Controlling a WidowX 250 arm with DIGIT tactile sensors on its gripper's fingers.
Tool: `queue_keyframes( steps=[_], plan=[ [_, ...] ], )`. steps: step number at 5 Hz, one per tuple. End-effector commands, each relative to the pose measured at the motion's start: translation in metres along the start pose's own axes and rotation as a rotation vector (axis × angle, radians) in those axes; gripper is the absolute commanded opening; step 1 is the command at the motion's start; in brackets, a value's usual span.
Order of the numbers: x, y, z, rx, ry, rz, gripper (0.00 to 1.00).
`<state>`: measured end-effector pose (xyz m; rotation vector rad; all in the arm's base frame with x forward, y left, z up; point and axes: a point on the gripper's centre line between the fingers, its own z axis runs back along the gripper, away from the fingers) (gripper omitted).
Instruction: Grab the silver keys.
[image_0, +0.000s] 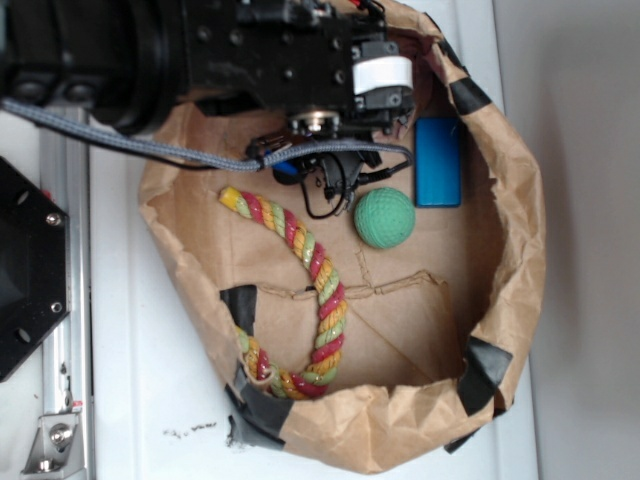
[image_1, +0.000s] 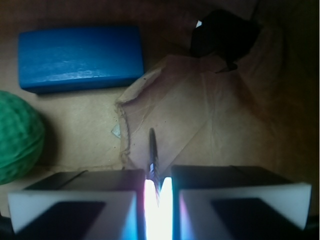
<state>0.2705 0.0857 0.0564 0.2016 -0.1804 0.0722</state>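
The exterior view looks straight down from high over the bag (image_0: 500, 240); the wrist view peers close between the fingers (image_1: 75, 200), sharing ball (image_0: 384, 217) and blue box (image_0: 438, 161) on its left.

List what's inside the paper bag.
Inside the paper bag: rope toy, green ball, blue block. The pincer pinches a thin metal sliver. The arm covers the bag's top; no keys identifiable.

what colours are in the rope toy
Red, yellow and green twisted strands on the rope toy, clearest in the exterior view.

Green ball (image_0: 384, 218), blue block (image_0: 438, 161) crowd tool (image_1: 159, 187); rope (image_0: 305, 290) left; centre floor free.
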Motion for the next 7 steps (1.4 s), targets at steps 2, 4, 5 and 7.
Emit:
queue_keyframes(
  steps=[2, 4, 5, 7],
  plan=[
    [-0.011, -0.017, 0.121, -0.39, -0.084, -0.196, 0.0],
    [0.001, -0.03, 0.103, -0.26, -0.05, -0.128, 0.0],
    [0.007, -0.044, 0.1, -0.234, -0.039, -0.16, 0.0],
    [0.006, -0.053, 0.098, -0.25, -0.08, -0.189, 0.0]
  ],
)
